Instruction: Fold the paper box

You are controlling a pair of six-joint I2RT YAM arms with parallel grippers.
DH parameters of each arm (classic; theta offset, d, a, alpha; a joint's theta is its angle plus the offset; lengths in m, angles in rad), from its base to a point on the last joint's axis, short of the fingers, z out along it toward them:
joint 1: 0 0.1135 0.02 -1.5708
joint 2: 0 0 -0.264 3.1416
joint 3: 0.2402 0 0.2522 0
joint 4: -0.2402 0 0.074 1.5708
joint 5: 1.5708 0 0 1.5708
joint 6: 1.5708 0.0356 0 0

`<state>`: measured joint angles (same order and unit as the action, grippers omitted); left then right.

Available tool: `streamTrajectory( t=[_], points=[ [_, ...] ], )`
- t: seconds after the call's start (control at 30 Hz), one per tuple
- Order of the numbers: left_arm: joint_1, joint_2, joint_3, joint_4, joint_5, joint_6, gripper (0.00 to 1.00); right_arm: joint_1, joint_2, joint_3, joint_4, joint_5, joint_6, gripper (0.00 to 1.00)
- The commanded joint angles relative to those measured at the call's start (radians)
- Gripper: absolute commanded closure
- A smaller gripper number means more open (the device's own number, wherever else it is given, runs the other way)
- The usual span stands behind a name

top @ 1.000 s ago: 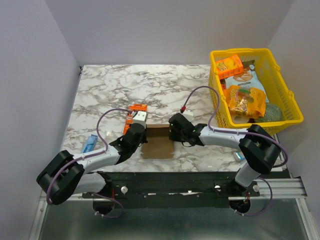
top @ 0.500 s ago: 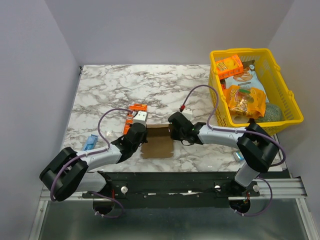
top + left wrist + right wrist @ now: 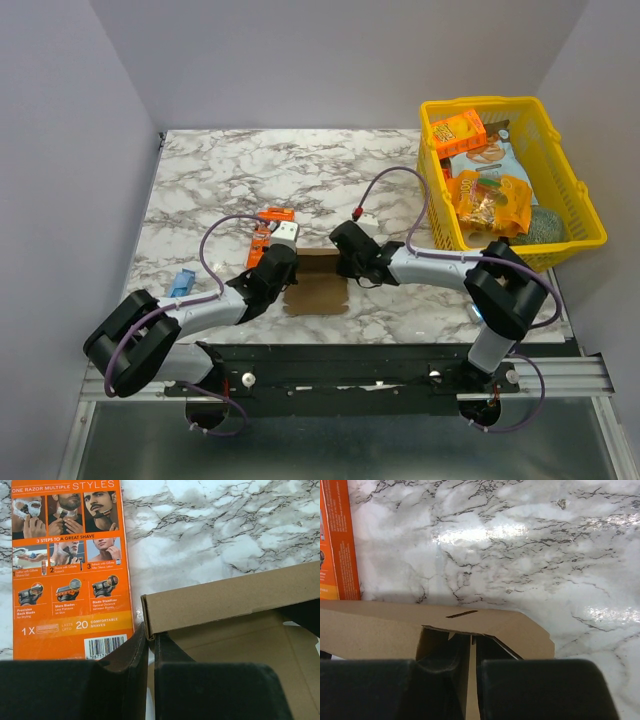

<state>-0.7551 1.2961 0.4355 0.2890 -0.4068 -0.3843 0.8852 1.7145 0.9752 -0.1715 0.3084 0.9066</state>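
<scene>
**Item: paper box** (image 3: pixel 315 285). Brown card, part-formed. It sits at the middle of the surface's (image 3: pixel 300 170) near edge, between the two arms.

- Far wall: standing upright along the box's far side; the left wrist view (image 3: pixel 240 600) shows it as a raised strip with a squared left corner.
- Right far corner: the right wrist view (image 3: pixel 380 625) shows an angled flap with a cut slot, sticking out to the right past the corner.
- Base and near panel: seen from above, these lie flat on the surface.

**Left tool** (image 3: pixel 278 262). Fingers nearly together, clamped on the card edge at the box's left far corner (image 3: pixel 151 645).

**Right tool** (image 3: pixel 345 258). Fingers likewise closed on a thin card panel at the right far corner (image 3: pixel 473 650).

**Progress (judged).** About midway.
- Done: the far wall is raised, and both far corners are held.
- Left to do: the side walls are not visibly locked, the near panel is not raised, and no tab can be seen seated in the slot.

**Surroundings**
- Orange razor pack (image 3: pixel 268 228): flat, just beside the box's left far corner (image 3: pixel 70 565).
- Small blue object (image 3: pixel 181 285): near the surface's left edge.
- Yellow basket (image 3: pixel 560 247): at the right edge, well apart from the box, holding snack packets (image 3: pixel 490 200).
</scene>
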Motion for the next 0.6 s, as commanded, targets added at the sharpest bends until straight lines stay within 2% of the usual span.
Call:
streamTrajectory(
  t=[0.0, 0.43, 0.57],
  points=[
    [-0.016, 0.012, 0.017, -0.004, 0.039, 0.004, 1.00, 0.023, 0.046, 0.037, 0.063, -0.025, 0.015, 0.83],
    [-0.018, 0.020, 0.022, -0.013, 0.030, 0.012, 1.00, 0.055, 0.085, 0.053, 0.069, -0.008, 0.040, 0.84],
    [-0.006, 0.012, 0.023, -0.059, -0.065, 0.025, 1.00, 0.055, 0.021, 0.007, 0.041, 0.018, 0.035, 0.74]
  ],
)
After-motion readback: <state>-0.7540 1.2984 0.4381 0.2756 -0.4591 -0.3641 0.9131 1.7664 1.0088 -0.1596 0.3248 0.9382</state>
